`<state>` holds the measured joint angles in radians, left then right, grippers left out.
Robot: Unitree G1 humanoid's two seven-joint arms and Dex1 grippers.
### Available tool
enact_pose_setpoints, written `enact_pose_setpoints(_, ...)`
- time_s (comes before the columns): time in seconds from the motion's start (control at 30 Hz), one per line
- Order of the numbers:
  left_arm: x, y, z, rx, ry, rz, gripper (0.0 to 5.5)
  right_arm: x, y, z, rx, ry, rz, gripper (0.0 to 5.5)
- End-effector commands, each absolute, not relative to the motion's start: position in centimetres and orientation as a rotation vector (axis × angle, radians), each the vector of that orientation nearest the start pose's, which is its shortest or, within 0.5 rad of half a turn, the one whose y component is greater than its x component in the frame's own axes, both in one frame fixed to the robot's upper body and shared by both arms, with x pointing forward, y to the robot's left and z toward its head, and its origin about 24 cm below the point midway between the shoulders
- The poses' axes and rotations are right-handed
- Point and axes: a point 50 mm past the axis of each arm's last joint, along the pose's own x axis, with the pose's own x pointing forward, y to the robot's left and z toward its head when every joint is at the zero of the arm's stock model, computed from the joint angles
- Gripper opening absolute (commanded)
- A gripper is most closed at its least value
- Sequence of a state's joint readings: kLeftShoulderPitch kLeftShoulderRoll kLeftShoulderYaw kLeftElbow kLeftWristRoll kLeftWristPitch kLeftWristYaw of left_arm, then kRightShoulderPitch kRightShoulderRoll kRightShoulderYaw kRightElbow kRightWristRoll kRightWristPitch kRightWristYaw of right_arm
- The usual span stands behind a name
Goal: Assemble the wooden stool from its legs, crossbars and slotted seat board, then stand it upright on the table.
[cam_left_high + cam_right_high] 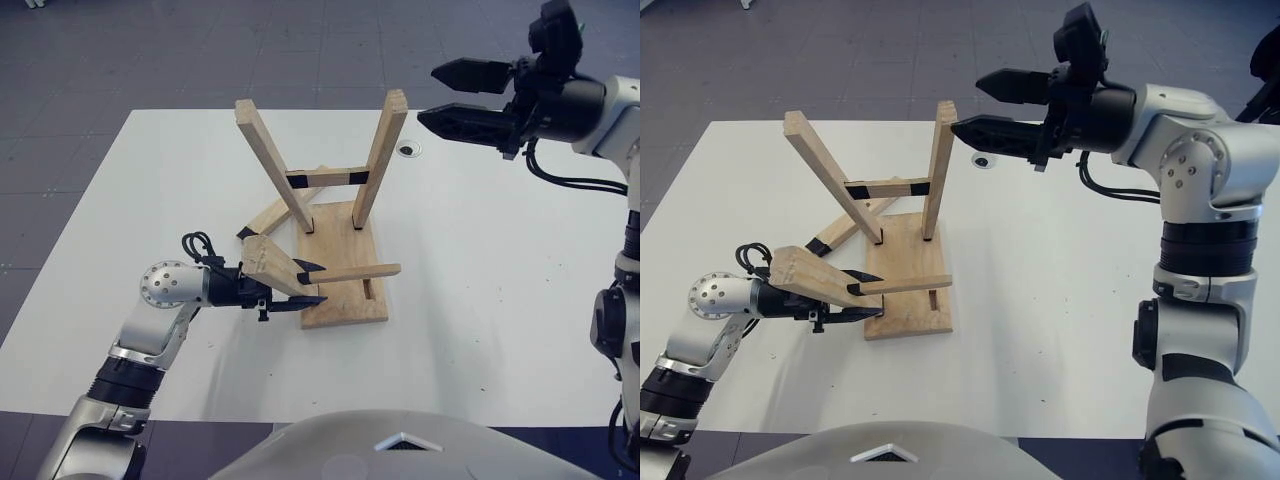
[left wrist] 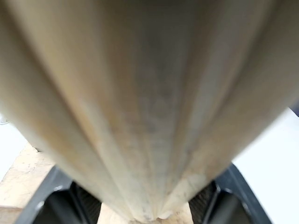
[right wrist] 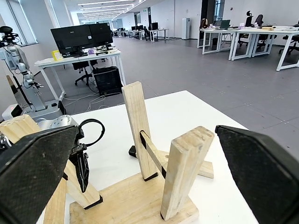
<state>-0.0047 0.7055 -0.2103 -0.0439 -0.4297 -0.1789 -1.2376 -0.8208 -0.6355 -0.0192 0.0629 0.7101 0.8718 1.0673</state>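
I see the seat board [image 1: 345, 300] lying flat on the white table [image 1: 480, 300]. On its far half stand the tilted leg [image 1: 272, 160], toward the board's left, and the straight leg [image 1: 382, 150], toward its right, joined by a black-ended crossbar [image 1: 325, 179]. My left gripper [image 1: 300, 285] is clenched on the held leg [image 1: 262, 260] at the board's near left corner, and that leg's side bar [image 1: 355, 272] juts out over the board. A spare leg [image 1: 270, 215] lies flat just off the board's far left edge. My right gripper [image 1: 465, 97] hangs released, jaws wide, high beyond the board's far right corner, apart from the straight leg's top.
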Motion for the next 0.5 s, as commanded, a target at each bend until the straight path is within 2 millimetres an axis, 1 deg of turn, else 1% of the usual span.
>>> enact_pose_setpoints(0.03, 18.6, 20.0, 1.9, 0.376, 0.332, -1.398, 2.05, 31.1, -15.8, 25.2, 0.032, 0.078, 1.290, 5.50)
enact_pose_setpoints(0.13, 18.5, 20.0, 0.3, 0.514, 0.351, -1.375, 2.05, 31.2, -15.8, 25.6, 0.029, 0.062, 1.272, 5.50)
enact_pose_setpoints(0.23, 18.8, 20.7, -1.2, 0.626, 0.432, -1.335, 2.05, 31.4, -15.7, 26.1, 0.028, 0.045, 1.264, 5.50)
enact_pose_setpoints(0.3, 18.4, 21.2, -1.7, 0.728, 0.472, -1.397, 2.05, 31.5, -15.8, 26.3, 0.029, 0.037, 1.257, 5.50)
enact_pose_setpoints(0.37, 17.8, 21.7, -1.6, 0.789, 0.515, -1.511, 2.05, 31.6, -15.8, 26.4, 0.033, 0.032, 1.250, 5.50)
enact_pose_setpoints(0.43, 17.9, 21.9, -0.9, 0.784, 0.508, -1.596, 2.05, 31.6, -15.7, 26.4, 0.038, 0.028, 1.244, 5.50)
enact_pose_setpoints(0.5, 18.3, 21.6, 0.5, 0.852, 0.390, -1.691, 2.05, 31.6, -15.6, 26.3, 0.042, 0.028, 1.243, 5.50)
